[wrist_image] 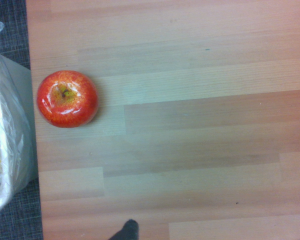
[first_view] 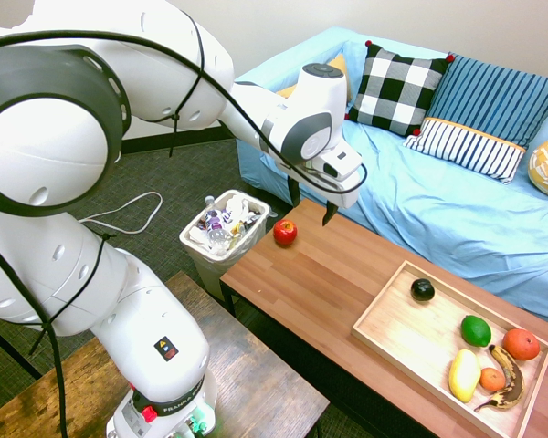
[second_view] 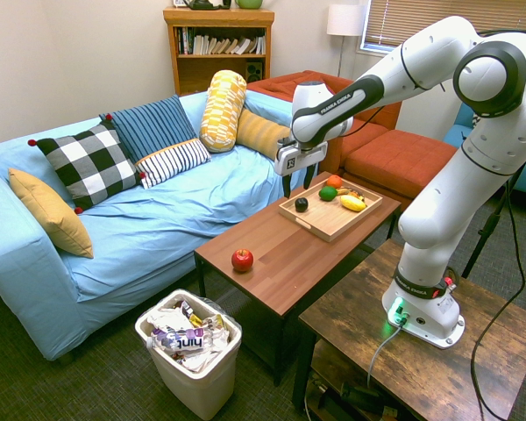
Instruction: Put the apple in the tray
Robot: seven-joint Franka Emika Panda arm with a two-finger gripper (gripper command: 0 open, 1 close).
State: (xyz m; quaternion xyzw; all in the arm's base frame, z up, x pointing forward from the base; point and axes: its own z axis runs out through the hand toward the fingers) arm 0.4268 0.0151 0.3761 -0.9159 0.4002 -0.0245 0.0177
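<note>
While the light-wood tray (first_view: pixel 397 319) bears several fruits toward the far end of the wooden table (first_view: pixel 324 265), the gripper (first_view: pixel 312 203) hangs above the tabletop, its fingers apart, and the red apple (first_view: pixel 285 232) sits near the wastebasket end.

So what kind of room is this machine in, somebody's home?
It looks like a living room or lounge, though perhaps one staged in an office. The cushioned blue sofa, the low wooden coffee table and the bookcase against the wall suggest it.
</note>
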